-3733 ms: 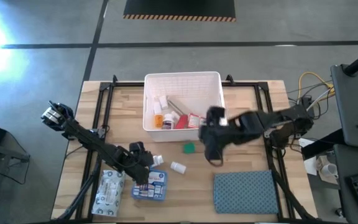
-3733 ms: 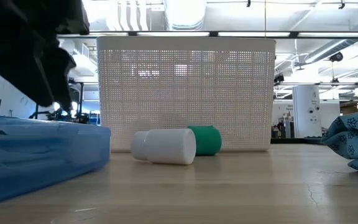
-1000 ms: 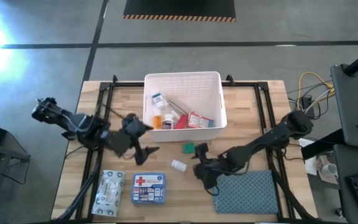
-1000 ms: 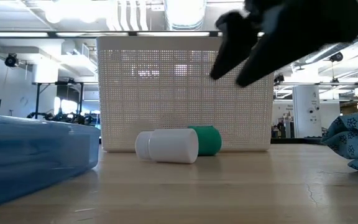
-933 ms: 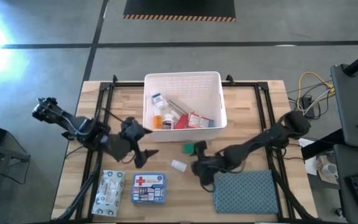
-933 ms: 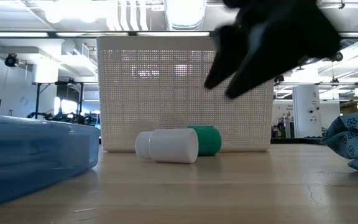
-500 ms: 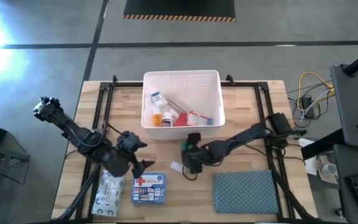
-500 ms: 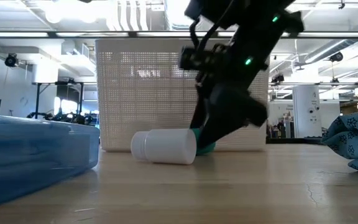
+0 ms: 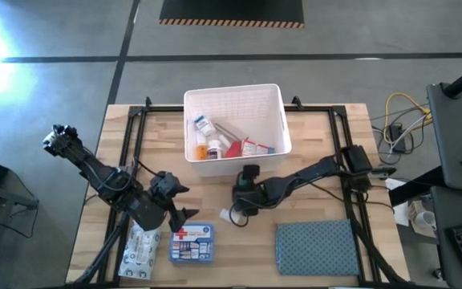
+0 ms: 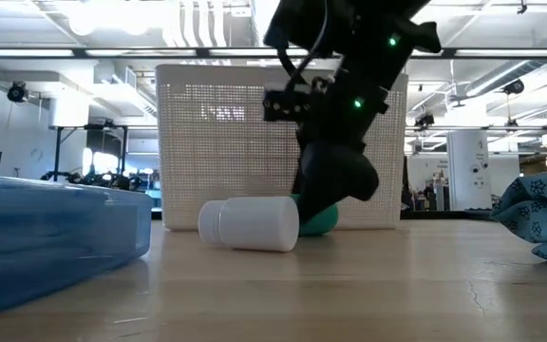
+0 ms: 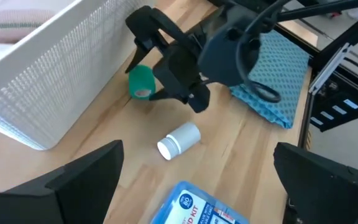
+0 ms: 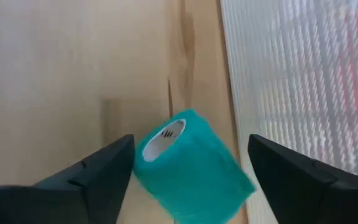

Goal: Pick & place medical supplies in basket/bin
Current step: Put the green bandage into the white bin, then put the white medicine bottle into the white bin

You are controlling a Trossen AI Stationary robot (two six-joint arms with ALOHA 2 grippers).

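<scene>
A green roll [image 12: 191, 165] lies on its side on the table, just in front of the white basket [image 9: 235, 91]. My right gripper [image 9: 242, 201] is low over it and open, one finger on each side. Beside it lies a white pill bottle [image 9: 229, 215]. The basket holds bottles and red packs [image 9: 233, 146]. My left gripper [image 9: 183, 218] hangs open above the blue first-aid box [image 9: 192, 243] and the white patterned packet [image 9: 141, 245]. My right gripper comes at the green roll [image 11: 142, 83] slanting down from the table's right, with its fingers [image 12: 98, 177] close beside the roll's round wall. I cannot tell whether they touch it. The roll rests on the table.
A blue-grey cloth [image 9: 315, 247] lies at the near right. The basket's near wall [image 10: 226, 142] stands right behind the roll and the right gripper. Black frame rails [image 9: 131, 160] run along both sides of the table.
My right gripper has gone down and a little toward the table's left, to the green roll. My left gripper has risen above the first-aid box. The basket has slid a little toward the far edge.
</scene>
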